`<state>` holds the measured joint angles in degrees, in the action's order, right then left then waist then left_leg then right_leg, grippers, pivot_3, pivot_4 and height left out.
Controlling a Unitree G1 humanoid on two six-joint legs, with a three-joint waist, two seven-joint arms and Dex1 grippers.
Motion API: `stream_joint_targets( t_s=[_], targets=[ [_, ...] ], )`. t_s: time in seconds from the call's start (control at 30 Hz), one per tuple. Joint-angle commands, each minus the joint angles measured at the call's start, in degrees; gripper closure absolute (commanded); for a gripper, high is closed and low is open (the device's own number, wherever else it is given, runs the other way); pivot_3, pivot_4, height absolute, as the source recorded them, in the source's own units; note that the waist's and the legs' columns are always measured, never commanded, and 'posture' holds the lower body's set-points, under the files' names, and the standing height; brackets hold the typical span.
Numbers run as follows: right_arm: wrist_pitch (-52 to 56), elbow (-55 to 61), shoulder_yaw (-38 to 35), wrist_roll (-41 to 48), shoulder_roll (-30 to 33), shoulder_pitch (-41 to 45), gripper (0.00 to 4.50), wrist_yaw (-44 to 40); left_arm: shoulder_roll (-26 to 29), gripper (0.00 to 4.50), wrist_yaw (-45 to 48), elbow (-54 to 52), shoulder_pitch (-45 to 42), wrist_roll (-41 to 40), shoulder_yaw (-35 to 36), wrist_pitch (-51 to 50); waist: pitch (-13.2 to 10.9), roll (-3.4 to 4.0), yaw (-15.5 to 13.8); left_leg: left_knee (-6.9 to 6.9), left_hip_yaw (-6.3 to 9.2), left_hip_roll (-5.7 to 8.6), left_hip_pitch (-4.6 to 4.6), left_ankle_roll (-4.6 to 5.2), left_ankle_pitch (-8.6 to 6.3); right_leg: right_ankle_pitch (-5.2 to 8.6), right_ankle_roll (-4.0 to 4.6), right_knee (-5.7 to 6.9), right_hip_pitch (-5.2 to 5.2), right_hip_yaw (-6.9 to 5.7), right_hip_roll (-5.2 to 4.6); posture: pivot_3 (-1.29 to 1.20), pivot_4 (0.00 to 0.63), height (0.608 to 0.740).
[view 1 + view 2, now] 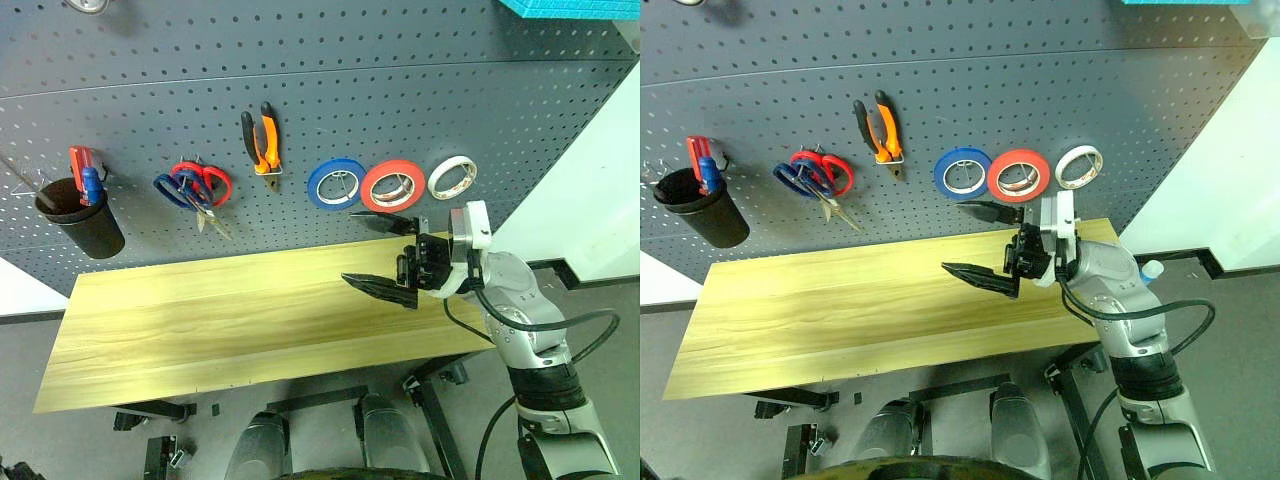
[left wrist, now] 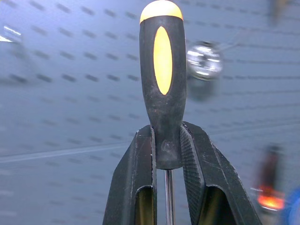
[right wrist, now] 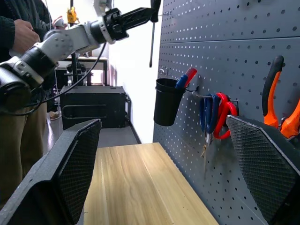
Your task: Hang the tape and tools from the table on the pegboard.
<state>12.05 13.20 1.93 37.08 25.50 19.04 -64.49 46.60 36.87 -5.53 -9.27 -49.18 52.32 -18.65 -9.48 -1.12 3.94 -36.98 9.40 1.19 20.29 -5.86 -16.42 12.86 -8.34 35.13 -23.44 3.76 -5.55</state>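
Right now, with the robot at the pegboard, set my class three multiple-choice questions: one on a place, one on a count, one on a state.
1. Where do the orange-and-black-handled pliers hang on the dark grey perforated pegboard?
A. Between the blue and red scissors and the blue tape roll
B. Inside a cup
C. Right of every tape roll

2. How many tape rolls hang on the pegboard?
A. One
B. Three
C. Five

3. What is the left hand doing?
A. Open, empty
B. Shut on the orange-and-black-handled screwdriver
C. Shut on a tape roll

Answers:
1 A: the pliers hang in that gap.
2 B: the blue tape roll, a red tape roll and a white tape roll hang in a row.
3 B: the handle sits clamped in it.
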Motion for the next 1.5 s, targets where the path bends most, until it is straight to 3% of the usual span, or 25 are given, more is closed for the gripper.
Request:
stream_joint_targets(
  t_s=[0.03, 0.5, 0.9, 1.3, 1.5],
  targets=[
    [-1.1, 0.7, 0.0, -0.1, -0.5, 0.4, 0.00, -0.3, 2.4, 4.10, 2.2, 3.4, -3.9, 2.8, 0.4, 6.3, 0.0, 0.00, 0.0, 0.00, 0.00, 0.00, 0.01, 0.00, 0.00, 0.00, 0.00, 0.00, 0.00, 0.00, 0.00, -0.03, 0.078, 0.738],
    [-1.3, 1.5, -0.8, -0.5, -0.2, -1.2, 0.00, 0.0, 2.9, 4.10, 6.6, 27.7, -15.3, 16.6, -10.8, 22.7, 0.0, -0.01, 0.2, 0.02, 0.00, 0.00, -0.01, 0.00, 0.00, -0.13, -0.23, 0.03, -0.04, -0.01, 0.00, -0.06, 0.071, 0.738],
    [-1.7, 1.4, -0.9, -0.8, 0.0, -1.4, 0.00, 0.0, 1.8, 4.10, 8.3, 38.4, -15.8, 18.0, -12.9, 28.3, 0.0, -0.06, 0.1, 0.01, 0.01, 0.00, 0.02, 0.00, 0.00, -0.14, -0.25, 0.02, -0.04, -0.01, 0.00, -0.06, 0.067, 0.738],
    [-1.8, 1.2, -0.9, -0.9, 0.1, -1.3, 0.00, -0.1, 0.9, 0.17, 9.3, 39.3, -15.9, 16.6, -12.4, 27.6, 0.1, -0.07, 0.1, 0.01, 0.01, 0.00, 0.00, 0.00, 0.00, -0.14, -0.25, 0.05, -0.04, -0.01, 0.00, -0.06, 0.067, 0.738],
    [-2.2, 1.3, -1.0, -1.7, 0.6, -1.9, 0.00, -0.1, -1.7, 0.01, 10.6, 26.5, -7.3, 10.8, -10.1, 21.2, 0.1, -0.07, 0.3, 0.01, 0.00, 0.00, 0.00, 0.00, 0.00, -0.14, -0.25, 0.04, -0.04, 0.01, 0.00, -0.07, 0.064, 0.738]
  ],
)
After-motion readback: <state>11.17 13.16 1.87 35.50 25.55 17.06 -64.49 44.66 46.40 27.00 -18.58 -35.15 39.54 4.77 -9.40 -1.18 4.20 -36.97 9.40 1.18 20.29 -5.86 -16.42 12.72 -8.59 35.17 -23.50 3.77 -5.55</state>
